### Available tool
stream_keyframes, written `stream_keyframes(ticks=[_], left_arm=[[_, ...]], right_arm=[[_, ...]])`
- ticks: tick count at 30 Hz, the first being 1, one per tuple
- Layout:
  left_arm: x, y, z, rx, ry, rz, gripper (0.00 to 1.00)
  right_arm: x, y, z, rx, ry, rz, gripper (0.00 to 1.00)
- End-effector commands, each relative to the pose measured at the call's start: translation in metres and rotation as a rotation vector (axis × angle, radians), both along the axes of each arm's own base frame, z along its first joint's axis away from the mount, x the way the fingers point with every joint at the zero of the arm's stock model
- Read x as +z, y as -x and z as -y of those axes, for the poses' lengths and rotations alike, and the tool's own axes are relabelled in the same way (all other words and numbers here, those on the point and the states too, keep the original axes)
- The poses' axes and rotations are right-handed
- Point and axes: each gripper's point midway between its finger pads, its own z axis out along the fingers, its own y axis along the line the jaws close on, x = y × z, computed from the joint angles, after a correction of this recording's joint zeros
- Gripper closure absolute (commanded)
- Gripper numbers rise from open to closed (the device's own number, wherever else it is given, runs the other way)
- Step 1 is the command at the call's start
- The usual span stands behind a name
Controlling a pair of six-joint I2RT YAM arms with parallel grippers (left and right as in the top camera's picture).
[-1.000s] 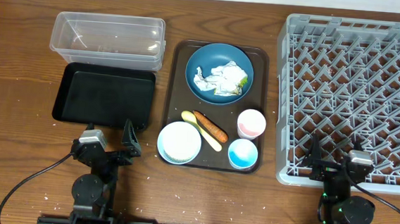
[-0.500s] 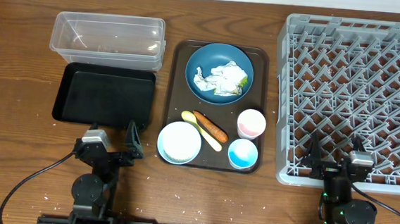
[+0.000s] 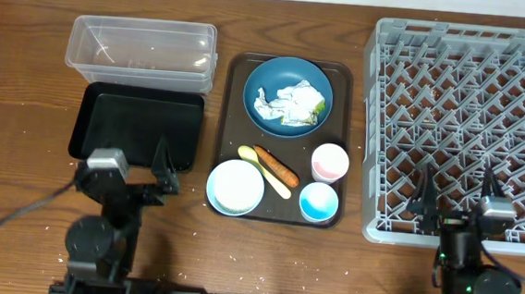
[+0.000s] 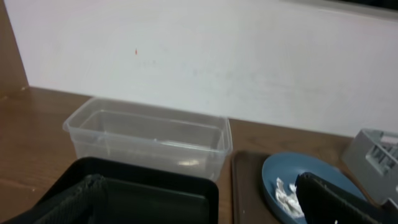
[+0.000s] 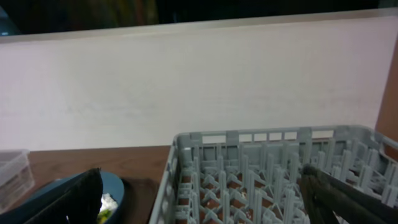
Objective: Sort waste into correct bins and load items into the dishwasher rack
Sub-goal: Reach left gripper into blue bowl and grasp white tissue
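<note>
Both of your hands are spread and empty: left hand [image 3: 135,177] at the black tray's [image 3: 139,124] near edge, right hand [image 3: 453,202] over the rack's [image 3: 470,87] near edge. The wrapper [image 3: 289,105] lies on the blue plate [image 3: 265,78] — the carrot piece [image 3: 278,167] sits right against the spoon [image 3: 263,170]. A loose pinch there could drag the spoon into a bin.

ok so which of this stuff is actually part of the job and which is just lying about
Part of the job: crumpled wrapper, carrot piece, clear tub, black tray, blue plate, white bowl, pink cup, blue cup, yellow spoon, dishwasher rack.

Just there: brown serving tray, wooden table.
</note>
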Motion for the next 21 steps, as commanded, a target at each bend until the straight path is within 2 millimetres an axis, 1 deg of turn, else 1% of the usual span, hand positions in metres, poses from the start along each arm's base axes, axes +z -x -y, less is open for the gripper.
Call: stream_keyframes(ticks=[1,5,9,13,16,18,21], left_arm=[[0.022,-0.008,0.001,-0.012,-0.024,-0.032,0.01],[0.031,-0.022,0.002,-0.013,-0.028,-0.137,0.01],[0.036,-0.038,0.004,-0.024,-0.043,-0.276,0.01],[0.033,-0.053,0.012,-0.07,-0.079,-0.444,0.01],[0.027,-0.063,0.019,-0.096,-0.091,-0.586,0.01],[0.021,-0.07,0.027,-0.122,-0.104,-0.668,0.01],[0.013,-0.084,0.045,-0.172,-0.127,-0.758,0.01]], right_arm=[[0.022,-0.004,-0.011,0.059,0.011,-0.004,0.01],[0.043,-0.016,-0.022,0.127,0.024,-0.043,0.01],[0.054,-0.033,-0.033,0.196,0.035,-0.124,0.01],[0.059,-0.05,-0.039,0.238,0.028,-0.228,0.01],[0.057,-0.062,-0.044,0.275,0.051,-0.314,0.01],[0.056,-0.068,-0.047,0.298,0.063,-0.36,0.01],[0.058,-0.074,-0.055,0.354,0.071,-0.398,0.01]])
